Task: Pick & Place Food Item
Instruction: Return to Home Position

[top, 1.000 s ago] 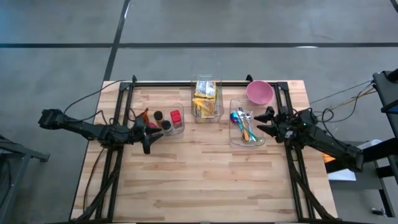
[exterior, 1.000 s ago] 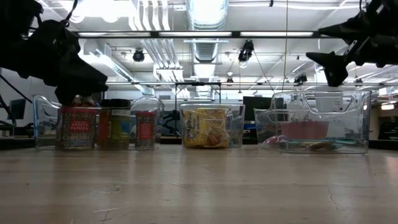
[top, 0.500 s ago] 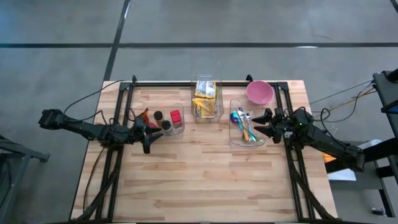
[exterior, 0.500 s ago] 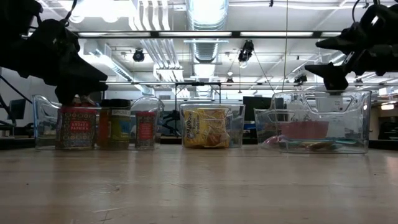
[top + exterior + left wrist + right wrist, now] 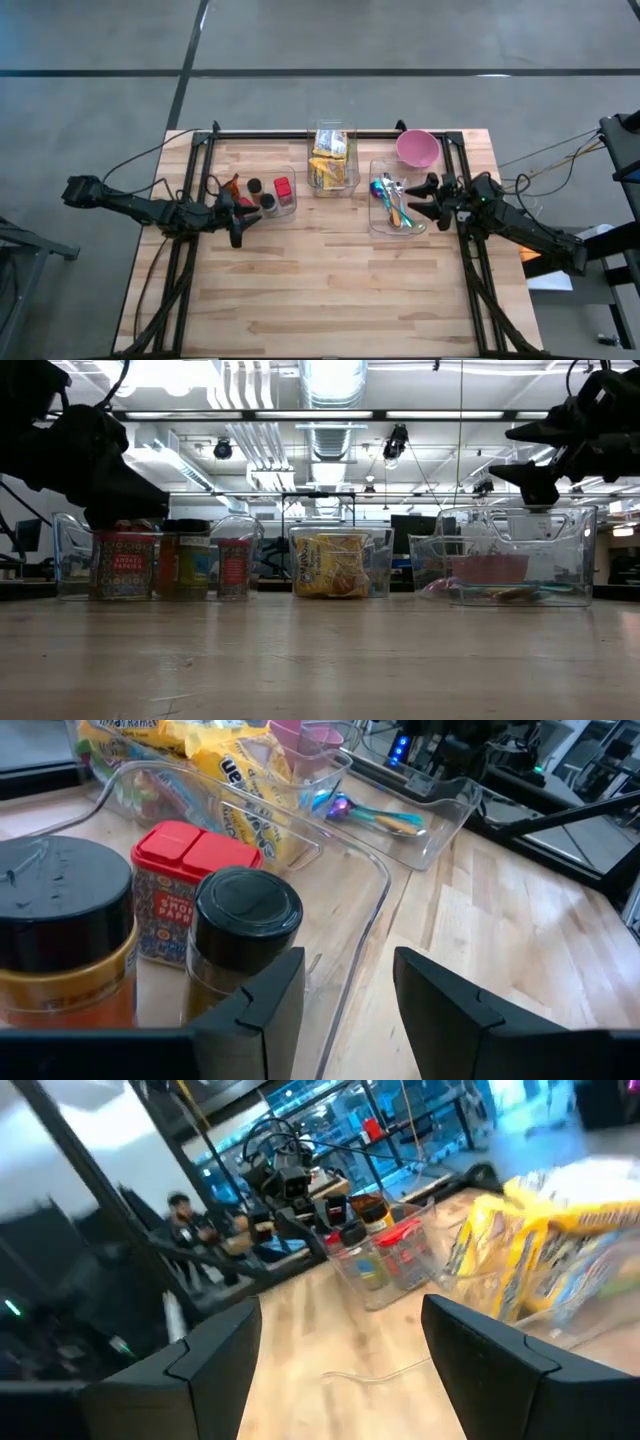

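Sorting looks finished. The red-lidded seasoning can stands in the left clear plastic bin. The yellow noodle pack fills the middle clear bin. What seems to be the violet spoon lies in the right clear bin. The left gripper and right gripper hang empty with fingers spread, so only homing remains.

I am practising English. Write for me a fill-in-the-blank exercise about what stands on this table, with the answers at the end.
The middle bin holds noodle packs coloured ____.
In the left bin, the seasoning can with the ____ lid stands beside dark-lidded jars.
The spoons lie in the right bin, next to a ____ bowl.
The left gripper and the right gripper are open and hold ____.
Answers: yellow, red, pink, nothing.
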### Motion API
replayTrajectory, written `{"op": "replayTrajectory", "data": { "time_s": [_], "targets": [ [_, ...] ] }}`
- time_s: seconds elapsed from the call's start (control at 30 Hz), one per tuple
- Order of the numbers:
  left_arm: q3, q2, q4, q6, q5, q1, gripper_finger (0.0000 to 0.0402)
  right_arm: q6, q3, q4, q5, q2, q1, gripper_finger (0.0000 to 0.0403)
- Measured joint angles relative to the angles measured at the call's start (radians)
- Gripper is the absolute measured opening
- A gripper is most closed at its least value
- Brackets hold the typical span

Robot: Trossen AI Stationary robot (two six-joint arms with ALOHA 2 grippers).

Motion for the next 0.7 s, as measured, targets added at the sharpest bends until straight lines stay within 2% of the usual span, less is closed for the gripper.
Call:
{"op": "replayTrajectory", "data": {
  "time_s": [0.17, 0.37, 0.57, 0.7],
  "targets": [
    [0.000, 0.000, 0.000, 0.000, 0.000, 0.000, 0.0162, -0.234, 0.000, 0.000, 0.000, 0.005, 0.000, 0.0271],
    [0.000, 0.000, -0.012, 0.000, 0.000, 0.000, 0.0162, -0.355, 0.000, 0.000, 0.000, 0.005, 0.000, 0.0271],
    [0.000, 0.000, -0.043, 0.000, 0.000, 0.000, 0.0162, -0.326, 0.000, 0.000, 0.000, 0.007, 0.000, 0.0271],
    [0.000, 0.000, -0.049, 0.000, 0.000, 0.000, 0.0162, -0.102, 0.000, -0.001, -0.001, 0.007, 0.000, 0.0271]
  ]
}}
